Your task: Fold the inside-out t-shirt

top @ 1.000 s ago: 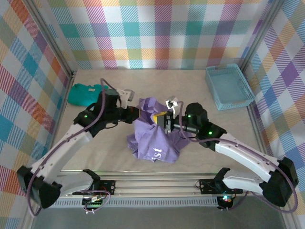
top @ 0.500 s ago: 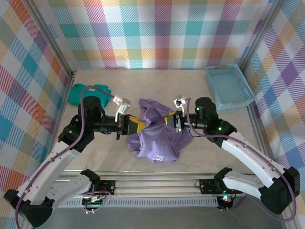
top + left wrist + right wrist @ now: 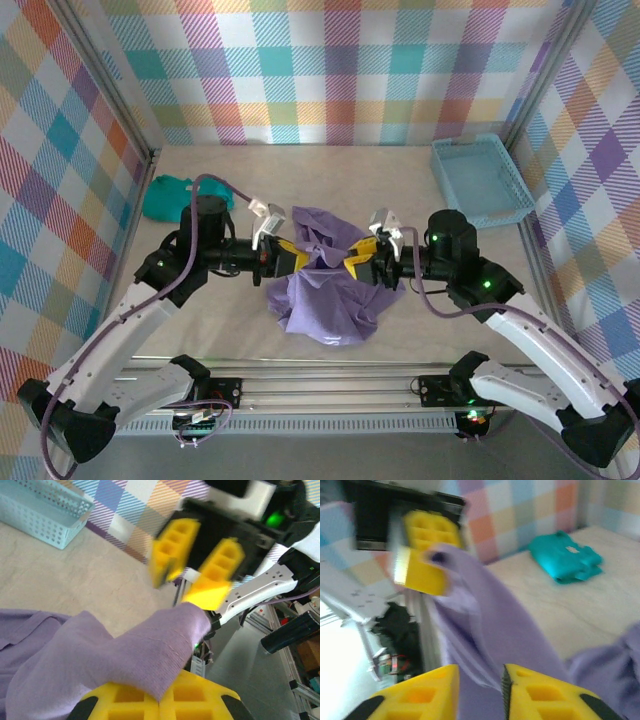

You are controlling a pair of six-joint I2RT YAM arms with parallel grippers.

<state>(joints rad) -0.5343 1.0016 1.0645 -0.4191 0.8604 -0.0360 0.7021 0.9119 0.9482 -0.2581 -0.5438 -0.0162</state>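
The inside-out t-shirt [image 3: 325,295] is lavender-purple and hangs crumpled between the two arms above the table's middle. My left gripper [image 3: 290,258] is shut on a fold of it; in the left wrist view the yellow pads [image 3: 200,700] meet on the stretched purple fabric [image 3: 125,650]. My right gripper [image 3: 362,258] faces it from the right, close by. Its jaws stand apart [image 3: 479,685], with loose shirt fabric [image 3: 490,625] hanging just beyond their tips. Across from the left wrist camera, the right gripper [image 3: 197,562] shows spread fingers.
A teal-green folded garment [image 3: 165,197] lies at the back left, also visible from the right wrist [image 3: 565,557]. A light blue basket [image 3: 482,180] stands at the back right corner. Plaid walls close three sides, and a metal rail [image 3: 330,385] runs along the near edge.
The right gripper's jaws have parted from shut, with none of the shirt between them. Both wrists swung to face each other, and the left gripper moved right with its fold still pinched.
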